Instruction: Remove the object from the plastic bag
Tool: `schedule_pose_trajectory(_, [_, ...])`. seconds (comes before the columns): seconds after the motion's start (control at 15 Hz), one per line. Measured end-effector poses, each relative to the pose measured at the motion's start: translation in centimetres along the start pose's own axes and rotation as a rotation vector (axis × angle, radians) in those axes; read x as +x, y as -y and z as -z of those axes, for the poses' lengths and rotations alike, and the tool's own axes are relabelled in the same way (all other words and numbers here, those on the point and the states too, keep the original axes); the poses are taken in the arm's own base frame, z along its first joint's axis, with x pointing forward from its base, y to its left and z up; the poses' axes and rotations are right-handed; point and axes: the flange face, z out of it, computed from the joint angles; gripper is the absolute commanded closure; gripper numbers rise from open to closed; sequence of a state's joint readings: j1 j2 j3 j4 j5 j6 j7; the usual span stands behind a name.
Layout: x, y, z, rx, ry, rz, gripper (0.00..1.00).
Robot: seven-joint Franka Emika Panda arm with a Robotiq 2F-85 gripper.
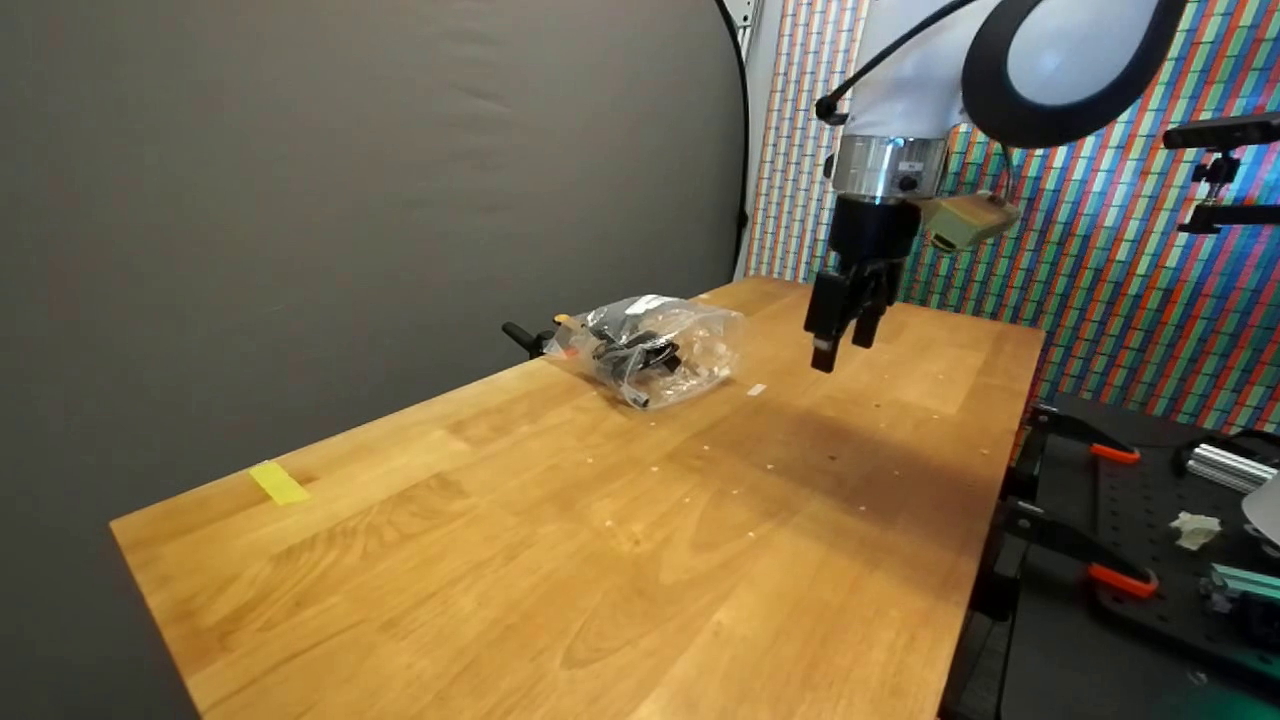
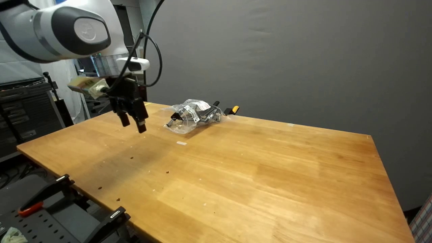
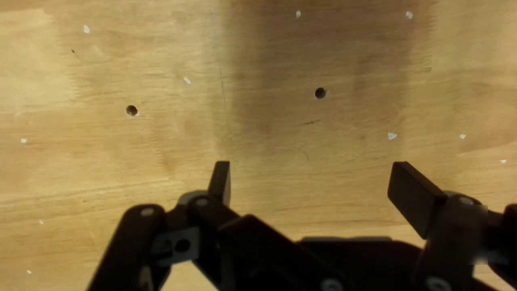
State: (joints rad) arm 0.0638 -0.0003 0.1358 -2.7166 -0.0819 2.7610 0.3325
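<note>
The bag [image 1: 692, 345] lies at the table's [image 1: 500, 560] edge along the backdrop [image 1: 400, 200], nearer the corner on your arm's [image 1: 915, 95] side. Inside, the dark object [image 2: 208, 113] runs aslant to that edge, narrow tip pointing inward. You have the gripper [image 3: 309, 166] aimed down between both long edges, released, fingers well apart.

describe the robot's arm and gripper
The arm is white with rounded dark grey joint trim, a faintly marked cap, a silvery band and a looping black cable. The gripper is black, with flat-faced fingers; a tan box is mounted beside it.
</note>
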Motion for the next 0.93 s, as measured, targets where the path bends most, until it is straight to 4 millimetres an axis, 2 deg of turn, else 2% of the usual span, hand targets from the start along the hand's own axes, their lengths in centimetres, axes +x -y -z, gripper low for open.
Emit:
schedule_pose_trajectory(0.2, [1.2,-1.5,-2.2,0.040,-0.095,-0.070,0.00])
schedule_pose_trajectory(0.4, [2.4,-2.3,-3.2,0.079,-0.186,-0.114,0.00])
schedule_pose_trajectory(0.53, [3.1,-1.4,-3.5,0.109,-0.231,-0.121,0.00])
schedule_pose_trajectory(0.8, [4.4,1.8,-3.3,0.184,-0.306,-0.161,0.00])
schedule_pose_trajectory(0.93, [5.7,2.6,-3.0,0.208,-0.345,-0.178,0.00])
